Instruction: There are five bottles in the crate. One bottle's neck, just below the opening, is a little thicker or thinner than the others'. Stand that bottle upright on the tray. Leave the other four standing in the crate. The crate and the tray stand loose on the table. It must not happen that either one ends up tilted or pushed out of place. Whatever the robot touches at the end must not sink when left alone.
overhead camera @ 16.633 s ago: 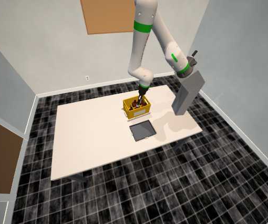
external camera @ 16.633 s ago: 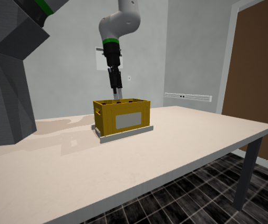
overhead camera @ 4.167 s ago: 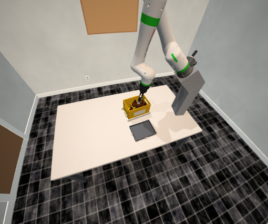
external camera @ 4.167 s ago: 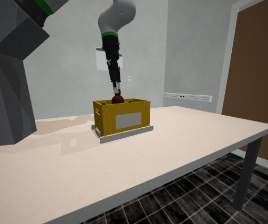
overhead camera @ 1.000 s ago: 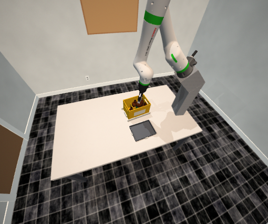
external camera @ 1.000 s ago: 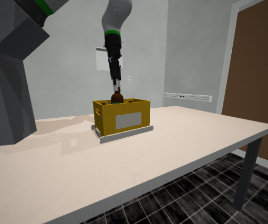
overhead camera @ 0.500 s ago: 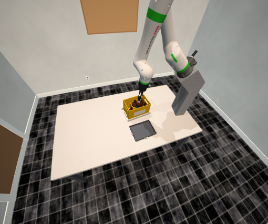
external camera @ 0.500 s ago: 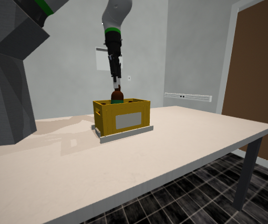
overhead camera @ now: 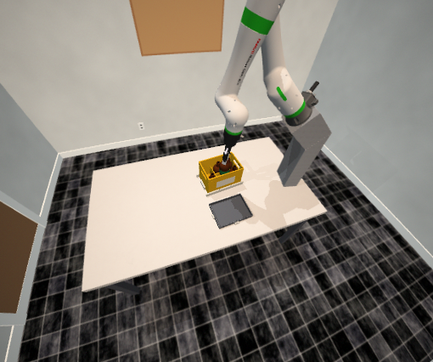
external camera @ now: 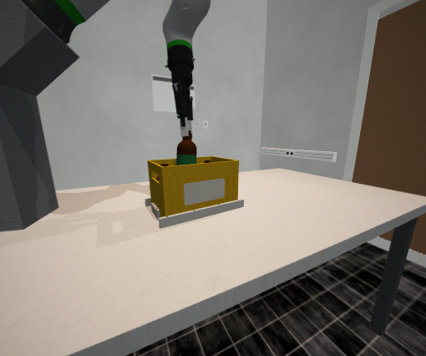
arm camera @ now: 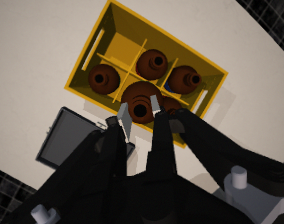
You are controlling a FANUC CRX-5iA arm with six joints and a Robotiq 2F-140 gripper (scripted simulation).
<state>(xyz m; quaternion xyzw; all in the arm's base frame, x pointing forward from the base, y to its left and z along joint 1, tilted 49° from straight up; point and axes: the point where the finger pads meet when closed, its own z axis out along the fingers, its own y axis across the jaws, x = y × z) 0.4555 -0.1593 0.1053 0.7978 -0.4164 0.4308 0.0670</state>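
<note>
A yellow crate (overhead camera: 218,174) stands on the table, also seen in the side view (external camera: 194,184) and the wrist view (arm camera: 145,70). My gripper (external camera: 185,129) is shut on the neck of a brown bottle (external camera: 186,152) with a green label. That bottle is raised, its shoulder and label above the crate rim. In the wrist view the fingers clasp the held bottle (arm camera: 141,102). Three other brown bottles (arm camera: 104,79) (arm camera: 152,62) (arm camera: 184,80) stand in their cells; a further one (arm camera: 169,104) is partly hidden by a finger. The dark grey tray (overhead camera: 230,211) lies in front of the crate.
The arm's grey base block (overhead camera: 304,149) stands at the table's right rear, close to the crate. A low grey ledge (external camera: 199,212) runs along the crate's foot. The table's front edge lies a short way beyond the tray.
</note>
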